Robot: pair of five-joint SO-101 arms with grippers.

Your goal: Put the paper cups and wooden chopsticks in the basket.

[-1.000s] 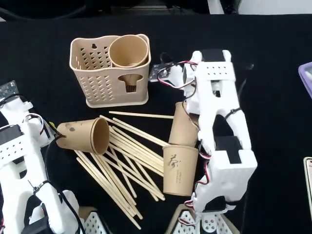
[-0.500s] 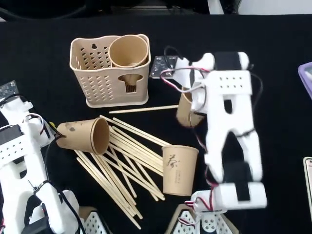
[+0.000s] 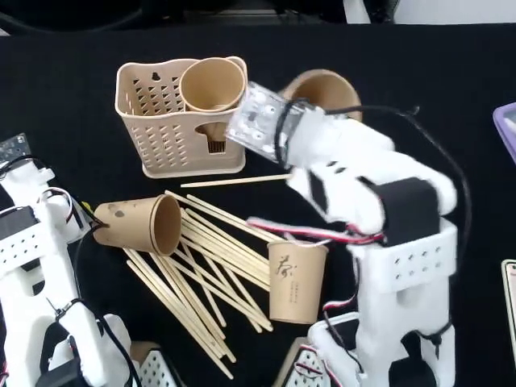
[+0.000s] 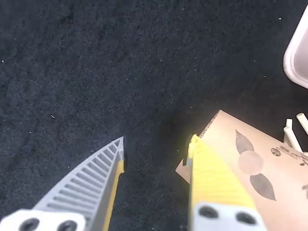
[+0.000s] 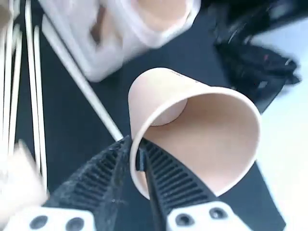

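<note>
Right gripper (image 5: 137, 155) is pinched on the held cup (image 5: 192, 125) at its rim, in the air just right of the basket (image 3: 161, 129). It should go left, mouth up, and nest into the basket cup (image 3: 212, 83). Left gripper (image 4: 156, 142) is half open and empty beside the lying cup (image 4: 250, 159), at left.

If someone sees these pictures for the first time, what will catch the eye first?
First, the right pincer grips the rim of a paper cup, held in the air just beside the basket, which already holds one cup. Next, the heap of wooden chopsticks in the table's middle, with a lying cup on one side and another lying cup on the other.
</note>
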